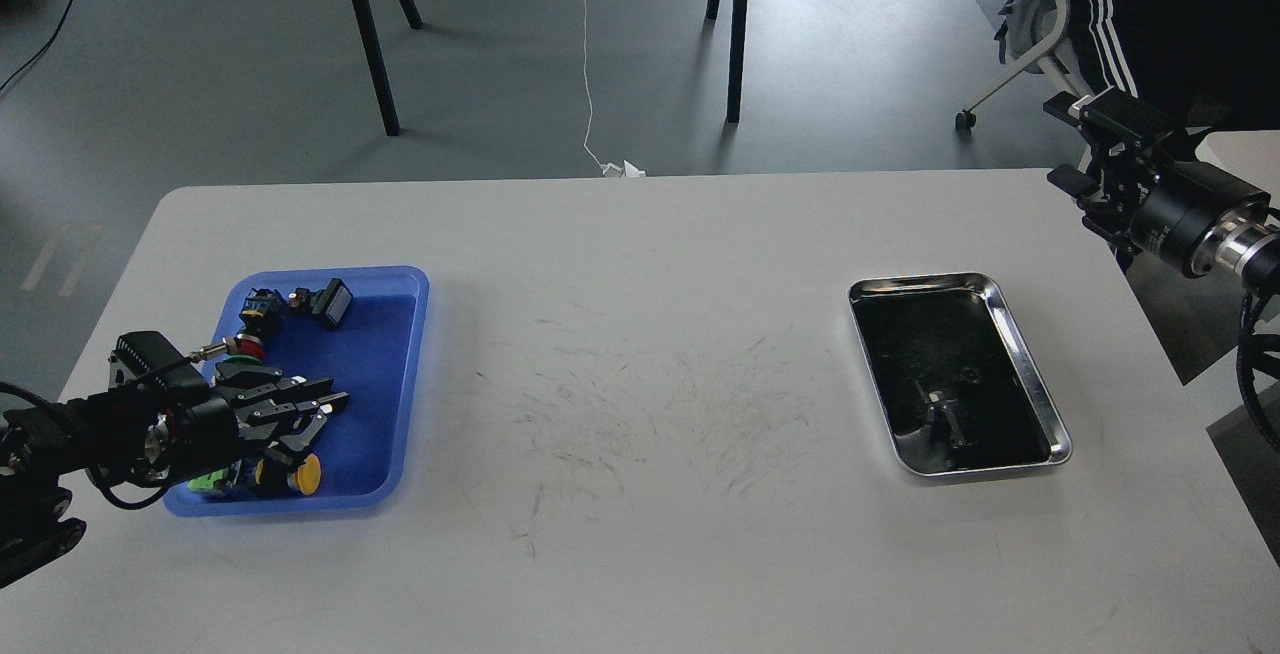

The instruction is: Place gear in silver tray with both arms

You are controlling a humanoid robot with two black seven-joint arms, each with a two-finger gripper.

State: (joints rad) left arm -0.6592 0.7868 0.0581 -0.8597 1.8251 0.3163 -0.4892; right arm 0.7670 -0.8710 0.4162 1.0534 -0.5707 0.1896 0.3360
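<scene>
**A:** What does the view from the robot's head show?

**B:** A pale worktop (640,334), scuffed in the middle. On the left sits a blue tray (405,374) holding small parts: a black connector, a red and green piece, a yellow-capped button. On the right, well apart from it, sits the silver tray (1030,364), shiny-rimmed with a dark bottom. A small dark object lies near its front end.

**A:** Where are the arms?

**B:** The left claw (320,409) hangs over the blue tray among the parts, its prongs pointing right. They look slightly apart, but I cannot tell whether they grip anything. The right claw (1085,159) waits past the far right edge of the worktop, above and behind the silver tray. It is dark and seen side-on, wide open and empty.

**A:** Which step is this?

**B:** Probably the pick-up. The next move likely calls for closing on one part, lifting clear, and carrying it across toward the right arm.
</scene>
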